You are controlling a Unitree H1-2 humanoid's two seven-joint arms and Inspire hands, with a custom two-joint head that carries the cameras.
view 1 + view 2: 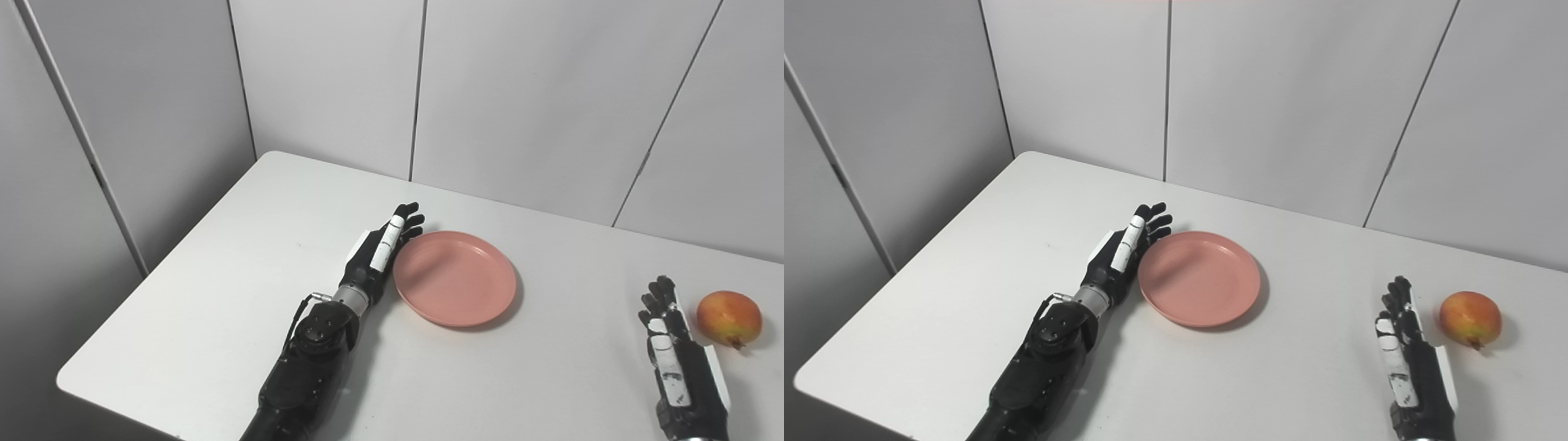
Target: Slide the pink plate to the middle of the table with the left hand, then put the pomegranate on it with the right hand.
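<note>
A round pink plate (454,277) lies flat on the white table (202,294), a little left of its middle. My left hand (383,248) rests edge-on against the plate's left rim, fingers stretched out and apart, holding nothing. The pomegranate (729,318), red and yellow, sits near the table's right side. My right hand (670,343) stands open just left of the fruit, with a small gap between them. The same hand (1402,346) and pomegranate (1470,318) show apart in the right eye view too.
Grey wall panels (520,92) rise behind the table's far edge and along its left side. The table's left corner (61,380) lies near the picture's bottom left. Bare tabletop stretches between the plate and the right hand.
</note>
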